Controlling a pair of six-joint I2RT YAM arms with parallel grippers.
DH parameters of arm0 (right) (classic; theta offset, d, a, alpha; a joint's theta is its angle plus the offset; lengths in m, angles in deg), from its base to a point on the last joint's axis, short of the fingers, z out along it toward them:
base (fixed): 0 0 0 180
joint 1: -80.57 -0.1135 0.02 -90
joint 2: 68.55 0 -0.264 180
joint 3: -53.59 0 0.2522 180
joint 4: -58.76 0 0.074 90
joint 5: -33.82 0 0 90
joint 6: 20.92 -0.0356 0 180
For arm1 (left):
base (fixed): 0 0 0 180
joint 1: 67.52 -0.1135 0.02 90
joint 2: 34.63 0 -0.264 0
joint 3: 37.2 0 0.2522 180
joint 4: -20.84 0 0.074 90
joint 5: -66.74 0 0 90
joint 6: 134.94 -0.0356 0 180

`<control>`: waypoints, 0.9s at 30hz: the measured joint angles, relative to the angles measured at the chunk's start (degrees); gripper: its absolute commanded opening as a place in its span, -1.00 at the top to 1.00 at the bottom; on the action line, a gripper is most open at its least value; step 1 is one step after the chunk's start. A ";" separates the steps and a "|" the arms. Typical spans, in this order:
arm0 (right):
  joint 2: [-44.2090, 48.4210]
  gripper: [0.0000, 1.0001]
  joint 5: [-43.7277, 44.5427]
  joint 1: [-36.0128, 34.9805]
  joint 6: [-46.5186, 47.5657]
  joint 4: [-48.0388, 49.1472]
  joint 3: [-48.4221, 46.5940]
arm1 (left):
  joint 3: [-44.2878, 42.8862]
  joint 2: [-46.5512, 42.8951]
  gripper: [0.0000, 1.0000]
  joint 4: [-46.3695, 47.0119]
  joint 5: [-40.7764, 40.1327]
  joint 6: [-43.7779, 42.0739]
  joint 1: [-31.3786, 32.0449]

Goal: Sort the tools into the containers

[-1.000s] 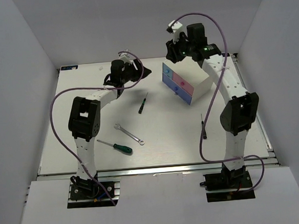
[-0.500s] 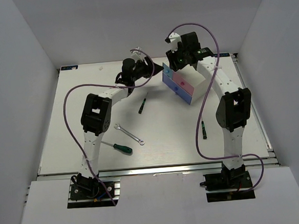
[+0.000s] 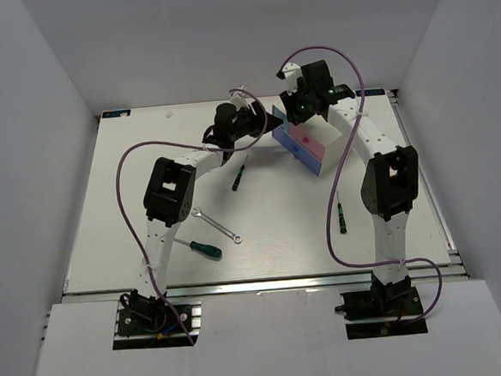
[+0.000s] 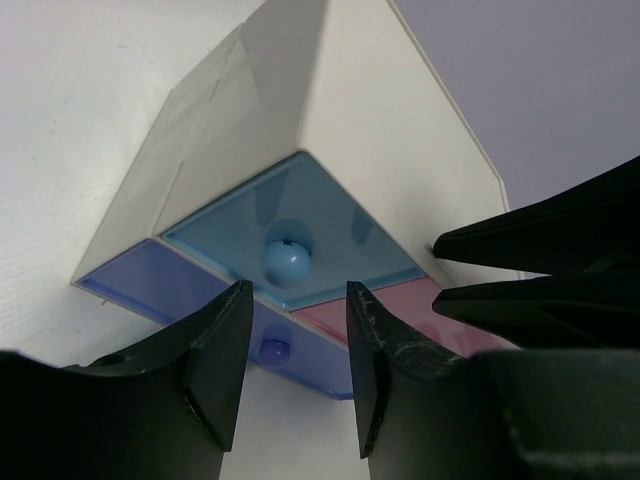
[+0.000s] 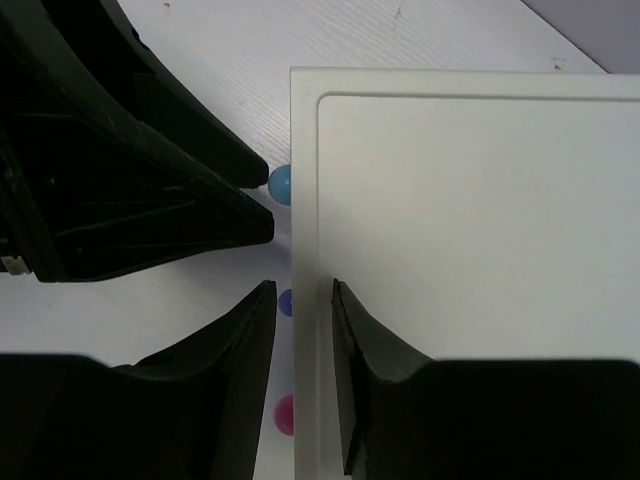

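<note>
Your left hand (image 4: pixel 295 295) has its matte black fingers apart and clamped on nothing, level with the glossy light blue drawer (image 4: pixel 335 225), whose round knob (image 4: pixel 287 260) sits just ahead of the gap. Your right hand (image 5: pixel 302 290) hangs over the front top edge of the smooth white cube-shaped cabinet (image 5: pixel 460 260), its blunt fingers a narrow slit apart and empty; whether they touch that edge you cannot tell. On the pale table (image 3: pixel 130 188) lie the flat silver wrench (image 3: pixel 216 224), the green-handled screwdriver (image 3: pixel 194 245) just beside it, a thin dark mini screwdriver (image 3: pixel 239 173) nearer the cabinet, and a second mini screwdriver (image 3: pixel 341 212) by the right arm.
</note>
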 measured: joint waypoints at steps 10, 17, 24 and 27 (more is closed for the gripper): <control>-0.07 0.62 0.50 0.00 -0.17 1.03 0.48 | -1.01 0.42 -0.04 -0.92 -1.36 0.70 0.90; -0.02 0.74 0.35 0.00 -0.20 2.21 1.05 | -2.64 1.95 0.05 -0.57 -2.93 1.73 0.83; 0.07 0.77 0.33 0.00 -0.28 3.13 1.55 | -4.70 4.26 -0.01 -0.96 -3.32 2.45 0.87; 0.15 0.84 0.26 0.00 -0.26 3.41 1.81 | -4.92 4.57 0.03 -1.03 -3.45 2.73 0.87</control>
